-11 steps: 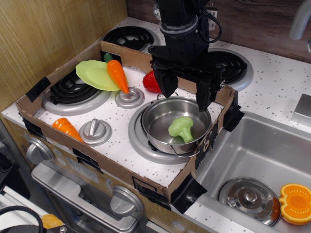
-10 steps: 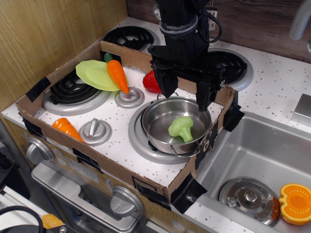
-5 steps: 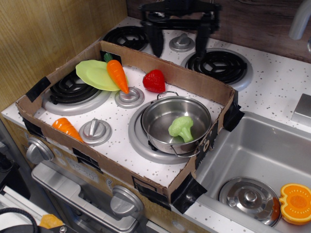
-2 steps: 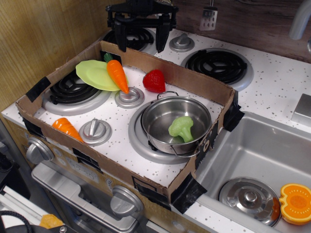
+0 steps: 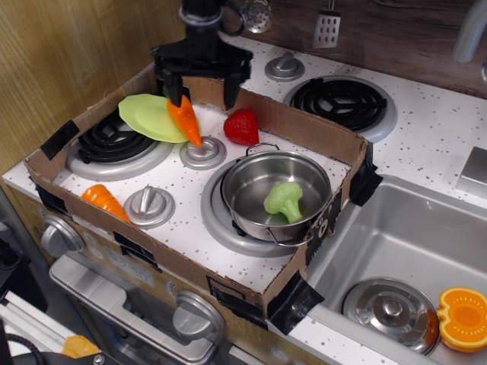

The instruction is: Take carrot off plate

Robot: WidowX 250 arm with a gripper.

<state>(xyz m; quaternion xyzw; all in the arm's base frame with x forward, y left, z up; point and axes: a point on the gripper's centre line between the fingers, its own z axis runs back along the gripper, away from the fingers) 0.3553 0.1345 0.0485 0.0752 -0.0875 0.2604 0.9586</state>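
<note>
Here, the approach step is judged to be in hand: the gripper [image 5: 202, 96], jaws apart, is poised above the carrot [image 5: 183, 117], which lies on the plate [image 5: 148, 117] at upper left. Lowering and closing are called for next.

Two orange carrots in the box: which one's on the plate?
The long smooth carrot at the back, lying across the lime plate. The stubby ridged carrot lies on the white stovetop at front left.

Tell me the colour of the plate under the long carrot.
Pale lime green; the plate shows clearly in the observation.image view, left of the carrot.
</note>
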